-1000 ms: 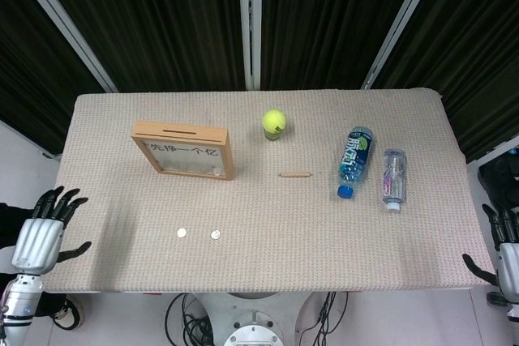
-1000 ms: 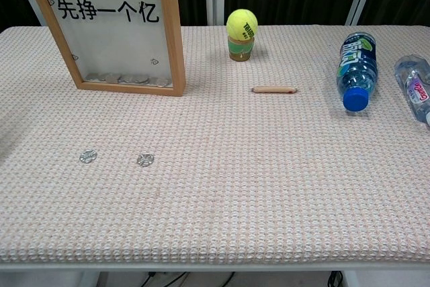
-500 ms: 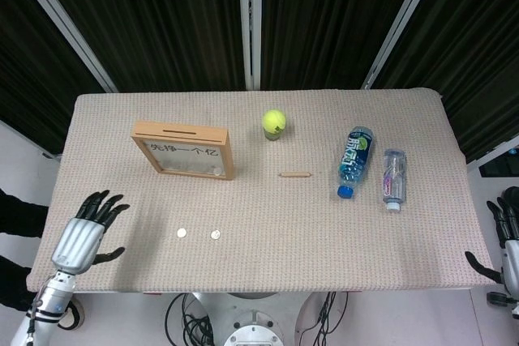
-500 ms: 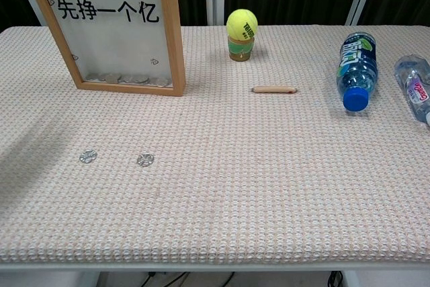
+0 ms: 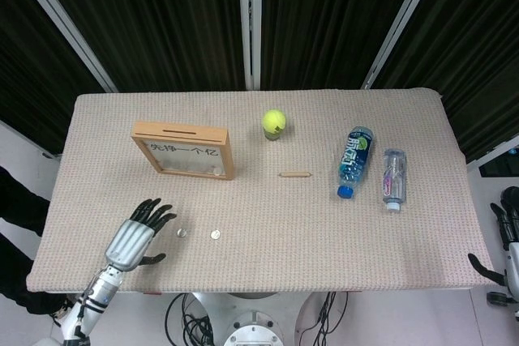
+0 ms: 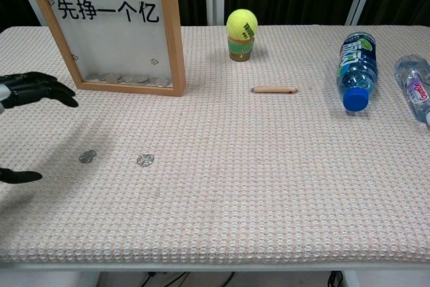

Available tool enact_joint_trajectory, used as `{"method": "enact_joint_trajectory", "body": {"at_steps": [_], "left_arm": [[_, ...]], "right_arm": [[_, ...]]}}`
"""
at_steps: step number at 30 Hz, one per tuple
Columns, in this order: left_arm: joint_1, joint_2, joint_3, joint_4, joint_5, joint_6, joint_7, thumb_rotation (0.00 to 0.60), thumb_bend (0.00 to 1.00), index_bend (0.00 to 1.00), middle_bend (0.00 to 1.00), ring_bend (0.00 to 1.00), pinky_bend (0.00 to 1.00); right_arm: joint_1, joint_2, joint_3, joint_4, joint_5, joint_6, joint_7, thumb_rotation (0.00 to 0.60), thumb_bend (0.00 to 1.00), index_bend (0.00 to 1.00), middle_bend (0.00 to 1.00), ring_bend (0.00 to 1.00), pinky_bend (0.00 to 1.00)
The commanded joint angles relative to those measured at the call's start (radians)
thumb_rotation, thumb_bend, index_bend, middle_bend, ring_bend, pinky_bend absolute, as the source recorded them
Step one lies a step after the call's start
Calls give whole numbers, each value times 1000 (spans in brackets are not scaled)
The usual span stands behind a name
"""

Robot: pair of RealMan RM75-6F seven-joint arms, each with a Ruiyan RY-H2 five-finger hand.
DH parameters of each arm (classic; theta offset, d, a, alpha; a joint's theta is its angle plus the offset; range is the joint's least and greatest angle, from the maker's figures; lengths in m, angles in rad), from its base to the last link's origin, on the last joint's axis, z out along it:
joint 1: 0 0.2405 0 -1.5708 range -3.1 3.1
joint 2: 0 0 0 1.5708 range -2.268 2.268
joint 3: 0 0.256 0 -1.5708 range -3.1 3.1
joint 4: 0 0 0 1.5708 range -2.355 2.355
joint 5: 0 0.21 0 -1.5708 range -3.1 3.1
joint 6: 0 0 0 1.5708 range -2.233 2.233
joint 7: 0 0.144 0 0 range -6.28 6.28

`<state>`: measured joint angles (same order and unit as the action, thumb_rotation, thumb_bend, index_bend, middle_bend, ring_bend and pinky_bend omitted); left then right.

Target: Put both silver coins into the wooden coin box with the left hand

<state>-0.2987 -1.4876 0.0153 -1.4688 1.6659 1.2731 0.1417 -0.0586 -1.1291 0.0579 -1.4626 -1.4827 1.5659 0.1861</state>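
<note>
Head view: the left hand, fingers spread and empty, hovers near the two silver coins, in front of the wooden coin box. The right hand is mostly cropped; its state is unclear.

Chest view: both coins lie flat before the box, left fingertips beside them.

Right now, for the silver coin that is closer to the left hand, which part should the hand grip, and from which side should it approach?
Probably the rim. The nearer silver coin lies flat on the woven tablecloth, so only its thin edge offers purchase. The left hand, open and beside it, would best come down from above and pinch two opposite edge points between thumb and a finger.
</note>
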Motion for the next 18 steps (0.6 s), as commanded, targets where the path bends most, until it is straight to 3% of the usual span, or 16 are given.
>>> {"method": "enact_joint_trajectory", "body": {"at_steps": [1, 18], "left_arm": [[-22, -37, -5, 32, -9, -24, -4, 600, 90, 226, 130, 9, 90], [-64, -110, 13, 135, -16, -53, -31, 600, 166, 256, 131, 9, 90]], "right_arm": [[-4, 2, 2, 3, 6, 1, 6, 600, 124, 0, 0, 0, 0], [-4, -5, -4, 14, 12, -21, 10, 600, 124, 0, 0, 0, 0]]}}
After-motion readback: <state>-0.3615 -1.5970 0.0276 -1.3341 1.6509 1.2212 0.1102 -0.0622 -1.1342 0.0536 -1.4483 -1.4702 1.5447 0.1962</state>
